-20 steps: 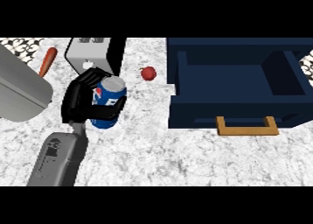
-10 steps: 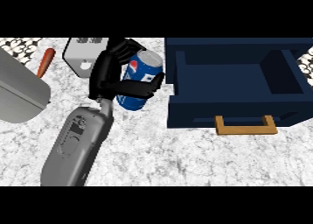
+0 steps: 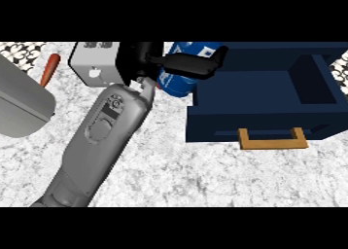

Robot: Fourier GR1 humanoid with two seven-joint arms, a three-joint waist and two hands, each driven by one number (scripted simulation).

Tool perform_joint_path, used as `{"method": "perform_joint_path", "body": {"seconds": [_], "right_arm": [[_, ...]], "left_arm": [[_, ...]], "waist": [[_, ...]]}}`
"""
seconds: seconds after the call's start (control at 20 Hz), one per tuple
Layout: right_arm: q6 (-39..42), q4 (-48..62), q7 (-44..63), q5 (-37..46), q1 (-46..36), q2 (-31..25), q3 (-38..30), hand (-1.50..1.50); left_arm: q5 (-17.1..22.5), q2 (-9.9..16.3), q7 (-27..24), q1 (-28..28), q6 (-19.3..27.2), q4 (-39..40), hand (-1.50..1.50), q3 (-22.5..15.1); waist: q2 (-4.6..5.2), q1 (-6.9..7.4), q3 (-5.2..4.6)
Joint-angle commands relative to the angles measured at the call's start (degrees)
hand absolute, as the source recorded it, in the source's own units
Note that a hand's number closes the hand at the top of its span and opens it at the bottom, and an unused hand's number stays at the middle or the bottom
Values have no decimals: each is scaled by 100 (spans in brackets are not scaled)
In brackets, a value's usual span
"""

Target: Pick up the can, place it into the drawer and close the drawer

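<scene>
Moved up and right since half a second ago: can point(image 3: 182, 73) now carried from near the toaster to just at the left wall of the open drawer point(image 3: 270, 104), forearm swung further in across the worktop point(image 3: 205, 180). Left hand point(image 3: 169, 63) curled round the blue can, thumb across its front, fingers hiding most of the body; can tilted, top end leaning toward the drawer, clear of the worktop. Only one arm in view; right hand not showing. Drawer navy, pulled out, wooden handle point(image 3: 272, 139) on its front, interior looks bare. Likely a light, rigid, thin-walled drink can: smooth printed metal, so slippery, and dentable if squeezed at mid-wall. Round body wants to roll once set down on its side. Best hold is what's in place now, a wrap round the cylinder's middle with thumb opposing; rims top and bottom are stiffer but too narrow for this hand. Current step judged as transport, roughly halfway through the task: can not yet over the drawer cavity, still needs to clear the left wall before lowering. Close afterwards via the drawer front or handle. White toaster point(image 3: 94, 68) sits behind the hand, orange-red utensil handle point(image 3: 50, 69) lies to its left, grey rounded object point(image 3: 15, 99) at far left; none in the carry path.
</scene>
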Motion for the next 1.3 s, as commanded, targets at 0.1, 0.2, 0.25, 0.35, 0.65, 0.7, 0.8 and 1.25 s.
{"method": "perform_joint_path", "body": {"seconds": [0.1,0.2,0.25,0.35,0.65,0.7,0.8,1.25], "right_arm": [[309,428,-450,-66,153,-112,-244,-150],[84,-129,230,-85,-23,-74,-37,-150],[59,361,-235,313,-108,74,137,-150],[117,181,-183,-40,-91,33,-32,-150],[51,455,-169,47,-284,58,-6,-150],[154,215,-216,9,-57,45,-32,-150],[136,475,-294,148,-228,59,61,-150],[7,478,122,74,-706,-176,-63,-150]], "left_arm": [[181,-2,62,-1016,462,969,150,-206],[443,-2,364,-1364,771,989,150,-458],[490,-2,-141,-1648,442,1625,150,17],[610,-2,18,-1803,795,1800,150,-403],[977,-2,-168,-2599,648,2825,150,-303],[1117,-2,40,-2651,1035,2530,150,-763],[1261,-2,-169,-2782,1028,2950,150,-753],[1977,-2,-669,-3177,1056,3911,150,-1148]], "waist": [[8,-47,4],[0,-51,0],[28,-64,2],[18,-89,4],[48,-152,6],[22,-177,6],[41,-177,8],[75,-297,11]]}}
